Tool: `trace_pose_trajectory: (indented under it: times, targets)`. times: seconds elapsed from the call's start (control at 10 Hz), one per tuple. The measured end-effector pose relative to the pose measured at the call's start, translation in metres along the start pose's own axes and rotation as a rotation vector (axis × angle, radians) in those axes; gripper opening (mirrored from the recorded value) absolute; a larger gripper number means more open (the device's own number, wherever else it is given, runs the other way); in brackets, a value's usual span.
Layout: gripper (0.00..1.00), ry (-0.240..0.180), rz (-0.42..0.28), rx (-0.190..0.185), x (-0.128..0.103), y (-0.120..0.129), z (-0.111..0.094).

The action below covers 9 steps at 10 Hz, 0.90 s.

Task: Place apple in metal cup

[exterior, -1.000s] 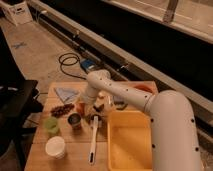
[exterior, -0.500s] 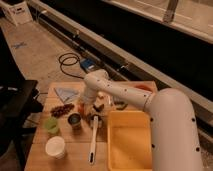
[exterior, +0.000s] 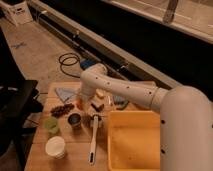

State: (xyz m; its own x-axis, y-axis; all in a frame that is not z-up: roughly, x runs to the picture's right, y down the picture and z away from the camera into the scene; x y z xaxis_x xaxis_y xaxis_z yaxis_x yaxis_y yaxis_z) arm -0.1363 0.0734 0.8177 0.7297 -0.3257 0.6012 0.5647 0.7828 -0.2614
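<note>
The apple (exterior: 79, 103) is a small orange-red fruit at the middle of the wooden table (exterior: 50, 162). My gripper (exterior: 84, 102) hangs down from the white arm (exterior: 125, 92) and its tip is right at the apple, on the apple's right side. The metal cup (exterior: 74, 120) is a short dark grey cylinder standing upright just in front of the apple and gripper, a little to the left. I cannot tell whether the apple rests on the table or is held.
A light green cup (exterior: 51, 125) and a white cup (exterior: 55, 147) stand front left. A yellow bin (exterior: 135, 142) fills the right front. A white long-handled brush (exterior: 94, 140) lies beside it. A dark cluster (exterior: 61, 110), a blue cloth (exterior: 65, 93) and small packets (exterior: 96, 104) lie nearby.
The arm's wrist has moved slightly up over the apple. The cups stay where they were.
</note>
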Motion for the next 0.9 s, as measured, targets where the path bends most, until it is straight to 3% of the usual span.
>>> trace_pose_trajectory:
  times: [0.2, 0.3, 0.6, 0.8, 0.9]
  targets:
    - [0.0, -0.03, -0.014, 0.055, -0.012, 0.0, -0.025]
    - [0.0, -0.07, -0.023, 0.085, -0.019, 0.003, -0.034]
    - [0.0, -0.286, -0.041, 0.151, -0.041, 0.022, -0.046]
    - [0.0, -0.339, -0.042, 0.161, -0.052, 0.03, -0.051]
    - [0.0, -0.354, -0.043, 0.147, -0.057, 0.034, -0.052]
